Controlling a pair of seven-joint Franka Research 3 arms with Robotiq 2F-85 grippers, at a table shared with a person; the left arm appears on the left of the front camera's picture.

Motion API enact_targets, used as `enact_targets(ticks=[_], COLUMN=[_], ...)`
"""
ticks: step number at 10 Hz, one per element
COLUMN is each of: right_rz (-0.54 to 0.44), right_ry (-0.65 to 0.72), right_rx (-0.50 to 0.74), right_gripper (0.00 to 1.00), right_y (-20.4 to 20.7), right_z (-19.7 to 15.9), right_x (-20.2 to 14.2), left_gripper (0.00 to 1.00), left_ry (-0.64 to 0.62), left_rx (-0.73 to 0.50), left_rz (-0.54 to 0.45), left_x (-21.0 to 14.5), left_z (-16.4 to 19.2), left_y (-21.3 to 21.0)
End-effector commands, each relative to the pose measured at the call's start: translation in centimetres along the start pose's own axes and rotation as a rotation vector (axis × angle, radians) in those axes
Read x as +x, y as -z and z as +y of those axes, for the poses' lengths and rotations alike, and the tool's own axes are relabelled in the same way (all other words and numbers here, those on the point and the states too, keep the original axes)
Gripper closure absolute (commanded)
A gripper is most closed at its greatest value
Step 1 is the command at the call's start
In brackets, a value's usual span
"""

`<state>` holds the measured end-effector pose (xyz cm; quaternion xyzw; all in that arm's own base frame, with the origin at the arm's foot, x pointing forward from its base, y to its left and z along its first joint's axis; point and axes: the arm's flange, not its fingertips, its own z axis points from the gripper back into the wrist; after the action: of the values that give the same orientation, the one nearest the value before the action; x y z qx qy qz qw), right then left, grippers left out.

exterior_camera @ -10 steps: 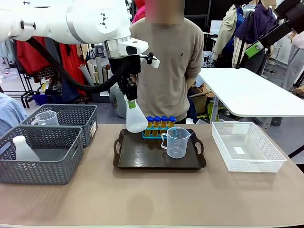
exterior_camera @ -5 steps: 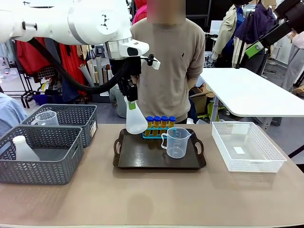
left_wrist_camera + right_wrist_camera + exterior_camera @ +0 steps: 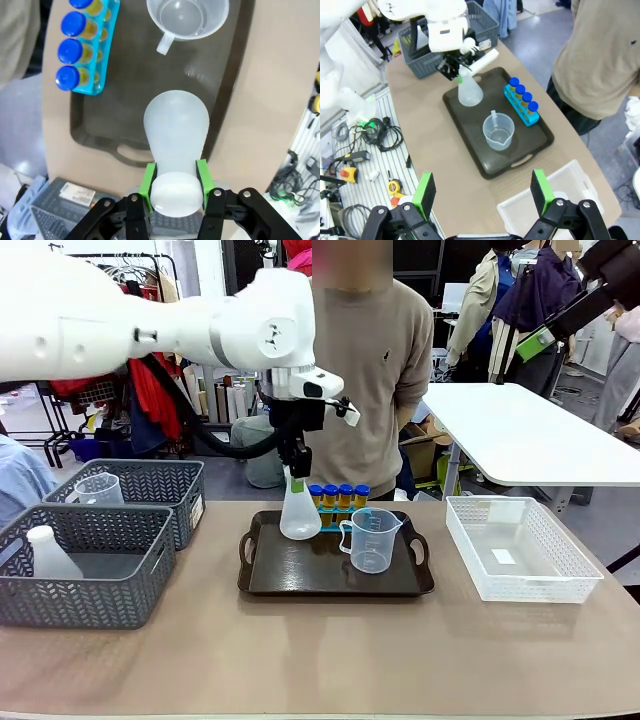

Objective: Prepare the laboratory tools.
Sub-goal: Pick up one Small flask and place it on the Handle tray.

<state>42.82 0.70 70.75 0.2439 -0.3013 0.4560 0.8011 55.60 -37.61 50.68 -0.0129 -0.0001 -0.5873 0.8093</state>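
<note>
While left fingers (image 3: 202, 175) clamp it, flask (image 3: 299, 516) stands upright over tray (image 3: 300, 575).

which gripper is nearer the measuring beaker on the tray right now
Left. The left gripper holds the conical flask over the tray, just beside the measuring beaker. The right gripper hangs open high above the table, far off.

Blue-capped amber tubes (image 3: 336, 496), brown tray (image 3: 300, 575)
</note>
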Motion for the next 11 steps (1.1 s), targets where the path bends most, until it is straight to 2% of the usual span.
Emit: enact_targets(ticks=[1, 5, 11], right_rz=[-0.013, -0.013, -0.013], right_ry=[-0.008, -0.008, -0.008], right_rx=[0.007, 0.007, 0.007], right_gripper=[0.0, 0.0, 0.0], right_y=[-0.1, -0.1, -0.1], right_z=[0.1, 0.1, 0.1], right_x=[0.1, 0.1, 0.1], left_gripper=[1.0, 1.0, 1.0], left_ry=[0.027, 0.014, -0.031], left_rx=[-0.03, -0.061, -0.061], left_rz=[0.026, 0.072, 0.043], left_x=[0.7, 0.7, -0.1], left_z=[0.7, 1.4, 2.9], left_y=[0.4, 4.5, 7.8])
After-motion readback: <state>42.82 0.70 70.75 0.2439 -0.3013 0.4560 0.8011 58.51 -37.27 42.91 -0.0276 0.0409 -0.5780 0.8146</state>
